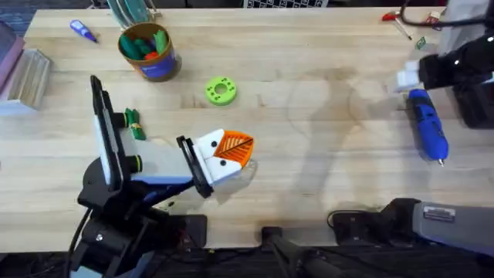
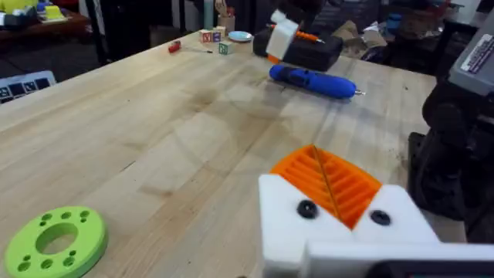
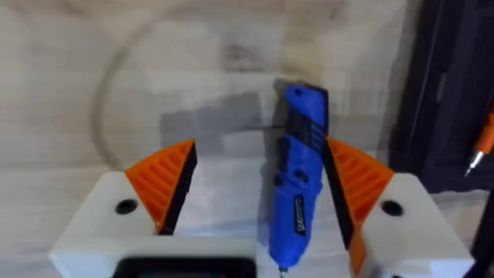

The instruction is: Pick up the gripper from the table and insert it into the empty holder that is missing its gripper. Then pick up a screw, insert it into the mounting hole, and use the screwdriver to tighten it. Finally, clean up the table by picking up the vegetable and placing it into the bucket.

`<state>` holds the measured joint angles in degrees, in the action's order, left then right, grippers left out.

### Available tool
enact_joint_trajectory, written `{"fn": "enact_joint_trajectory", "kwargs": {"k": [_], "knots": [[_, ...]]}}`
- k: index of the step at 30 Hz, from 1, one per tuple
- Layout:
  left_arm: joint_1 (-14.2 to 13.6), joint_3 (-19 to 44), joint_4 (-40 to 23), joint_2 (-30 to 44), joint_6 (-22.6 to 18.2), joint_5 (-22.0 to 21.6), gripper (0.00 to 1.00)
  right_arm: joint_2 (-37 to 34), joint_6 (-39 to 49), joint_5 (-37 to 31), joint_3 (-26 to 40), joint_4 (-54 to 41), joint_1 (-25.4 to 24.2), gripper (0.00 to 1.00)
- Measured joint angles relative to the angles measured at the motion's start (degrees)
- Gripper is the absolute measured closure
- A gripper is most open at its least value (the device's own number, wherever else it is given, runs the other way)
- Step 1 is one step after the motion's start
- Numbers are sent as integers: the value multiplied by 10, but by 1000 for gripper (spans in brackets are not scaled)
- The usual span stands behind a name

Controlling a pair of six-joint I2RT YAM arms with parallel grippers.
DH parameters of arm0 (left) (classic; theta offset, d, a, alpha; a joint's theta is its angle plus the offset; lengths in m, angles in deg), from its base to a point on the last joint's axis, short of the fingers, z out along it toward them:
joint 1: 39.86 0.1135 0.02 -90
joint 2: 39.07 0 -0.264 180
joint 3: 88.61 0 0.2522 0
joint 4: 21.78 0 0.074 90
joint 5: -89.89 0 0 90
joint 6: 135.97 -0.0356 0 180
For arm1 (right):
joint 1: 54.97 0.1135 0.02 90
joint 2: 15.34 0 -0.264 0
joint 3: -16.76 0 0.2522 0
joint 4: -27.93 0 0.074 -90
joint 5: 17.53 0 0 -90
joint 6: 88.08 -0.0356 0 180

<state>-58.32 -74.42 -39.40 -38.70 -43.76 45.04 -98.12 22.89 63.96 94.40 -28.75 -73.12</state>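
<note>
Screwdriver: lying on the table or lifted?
Lying flat. The screwdriver rests lengthwise on the table; the right pincer is open, its pads either side of it.

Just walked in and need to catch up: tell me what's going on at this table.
The right gripper is open, its orange pads on either side of the blue screwdriver lying on the table. The left gripper is shut near the middle. The dark green vegetable lies on the table; the bucket stands farther back.

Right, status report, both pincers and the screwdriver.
Left pincer shut, idle mid-table. Right pincer open, straddling the screwdriver, which lies flat on the table. Nothing in the way.
</note>
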Motion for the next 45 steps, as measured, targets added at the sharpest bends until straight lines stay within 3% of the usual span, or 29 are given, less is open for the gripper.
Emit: {"fn": "enact_joint_trajectory", "kwargs": {"k": [12,19,27,45], "knots": [[0,0,0,0,0,-1,993,-94,103,3,0,-34,-97,10],[0,0,0,0,0,-1,993,-118,119,71,0,6,-151,10],[0,0,0,0,0,-1,993,-166,119,98,0,23,-157,10],[0,0,0,0,0,-1,994,-178,118,115,5,57,-162,10]]}}
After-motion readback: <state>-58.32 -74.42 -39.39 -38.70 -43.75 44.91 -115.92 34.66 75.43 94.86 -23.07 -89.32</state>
